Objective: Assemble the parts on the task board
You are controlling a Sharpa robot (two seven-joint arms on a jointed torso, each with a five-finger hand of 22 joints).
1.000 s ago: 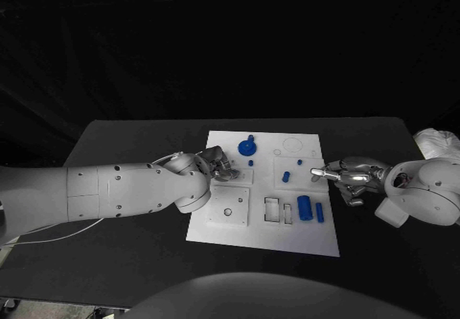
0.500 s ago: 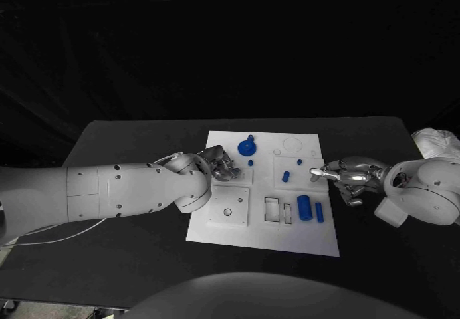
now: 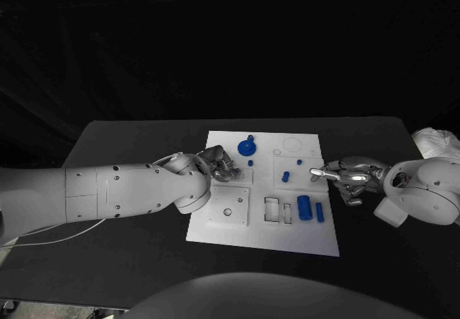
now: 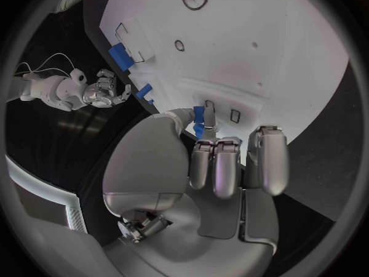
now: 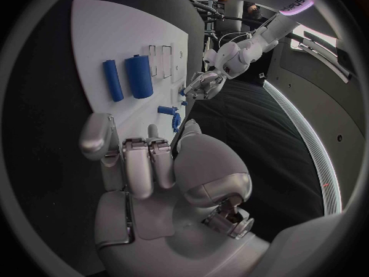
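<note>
Task board [image 3: 258, 232] parts partly hidden; left robot hand [image 3: 219, 166] pinches a blue part [image 4: 199, 118], right robot hand [image 3: 347, 177] grip unclear.

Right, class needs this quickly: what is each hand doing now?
Left hand: pinches a small blue part.
Right hand: fingers curled, holds nothing.

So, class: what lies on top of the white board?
On the board: a blue disc, small pegs, two cylinders. The left hand covers part.
</note>
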